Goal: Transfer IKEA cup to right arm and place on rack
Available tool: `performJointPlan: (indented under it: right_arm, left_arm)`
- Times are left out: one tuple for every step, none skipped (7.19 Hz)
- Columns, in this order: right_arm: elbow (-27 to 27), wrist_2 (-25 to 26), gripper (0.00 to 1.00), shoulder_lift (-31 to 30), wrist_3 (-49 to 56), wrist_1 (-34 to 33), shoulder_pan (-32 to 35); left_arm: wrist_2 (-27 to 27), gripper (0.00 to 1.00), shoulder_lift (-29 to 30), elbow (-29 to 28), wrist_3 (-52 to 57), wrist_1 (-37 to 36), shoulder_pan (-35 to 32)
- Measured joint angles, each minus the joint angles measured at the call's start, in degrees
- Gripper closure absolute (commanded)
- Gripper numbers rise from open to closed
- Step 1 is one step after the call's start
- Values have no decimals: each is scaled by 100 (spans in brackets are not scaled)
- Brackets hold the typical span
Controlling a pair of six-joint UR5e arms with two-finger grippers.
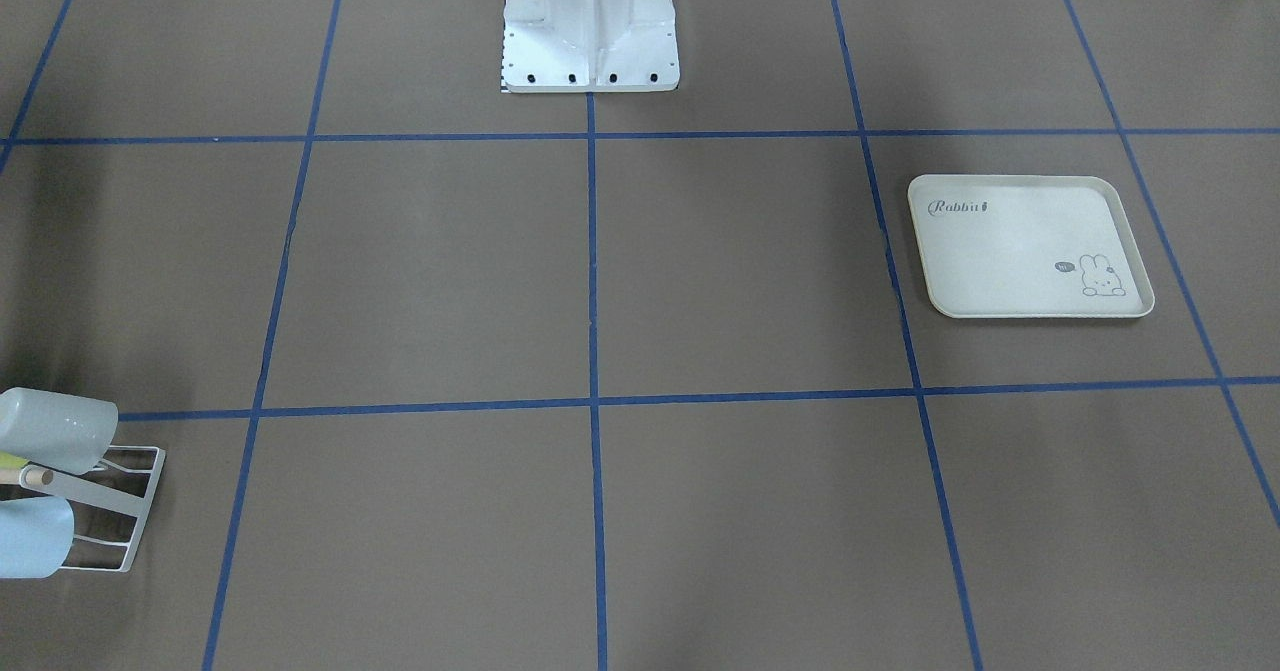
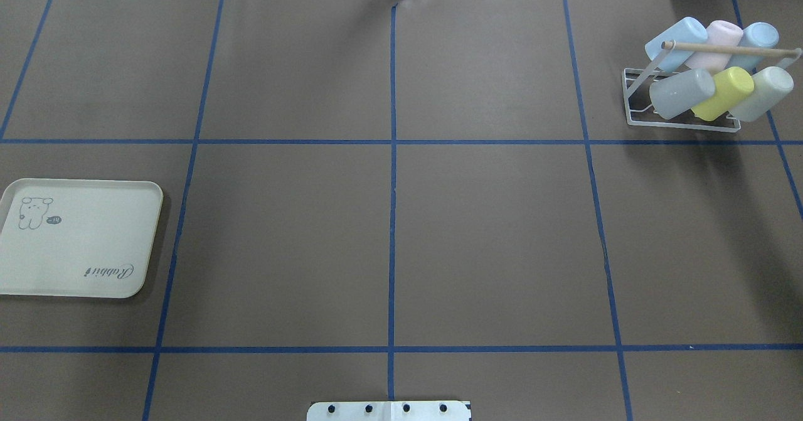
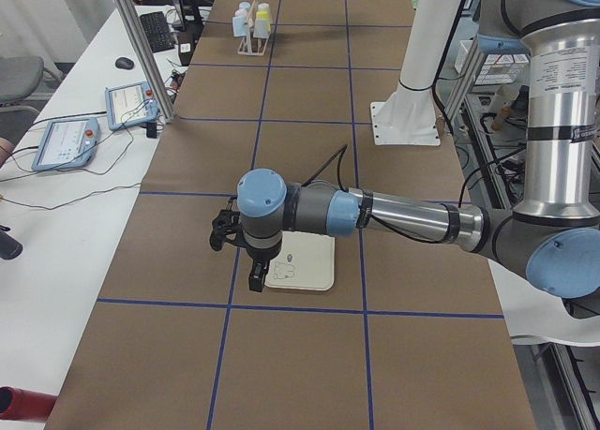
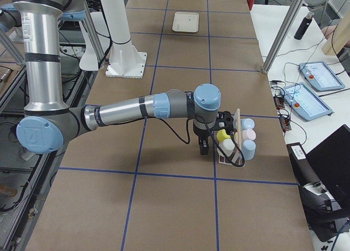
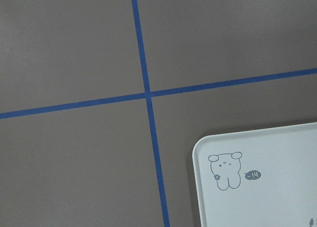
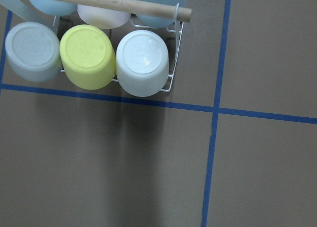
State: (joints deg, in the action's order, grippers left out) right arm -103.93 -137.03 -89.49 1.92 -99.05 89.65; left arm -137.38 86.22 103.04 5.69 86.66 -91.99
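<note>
at the table's far right end, the small white wire rack w/ a pale wooden dowel bar [image 2: 627, 95] carries six pastel plastic cups [image 2: 724, 93], two rows of three, tilted w/ bases outward. they're prob. slipped over the slanted prongs so they can't roll off. the ikea cup is likely among them; which one, you can't tell. the black two-finger right gripper [image 4: 205, 148] hangs just beside the rack, touching nothing. the black left gripper [image 3: 255, 278] hovers by a corner of the cream rabbit-print tray [image 2: 81, 239], where no cup shows. both are seen side-on only, so jaws apart or together can't be told. transfer & placing look done, imo.
</note>
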Motion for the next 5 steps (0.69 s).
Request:
performJointPlan:
  right_arm:
    - [-6,0,0,1,-4,0,0]
    - [-9,1,0,1,-4,0,0]
    - [-28,1,0,0,1,0,0]
    - [-61,7,0,5,4,2,0]
    - [-81,18,0,19,5,4,0]
  left_arm:
    - [0,0,0,2,-2,0,-1]
    - [0,0,0,13,-2,0,-3]
    - [0,0,0,30,-4,-2,-3]
    - [-2,0,1,46,-6,-5,-3]
    - [-5,0,5,83,-6,-7,-2]
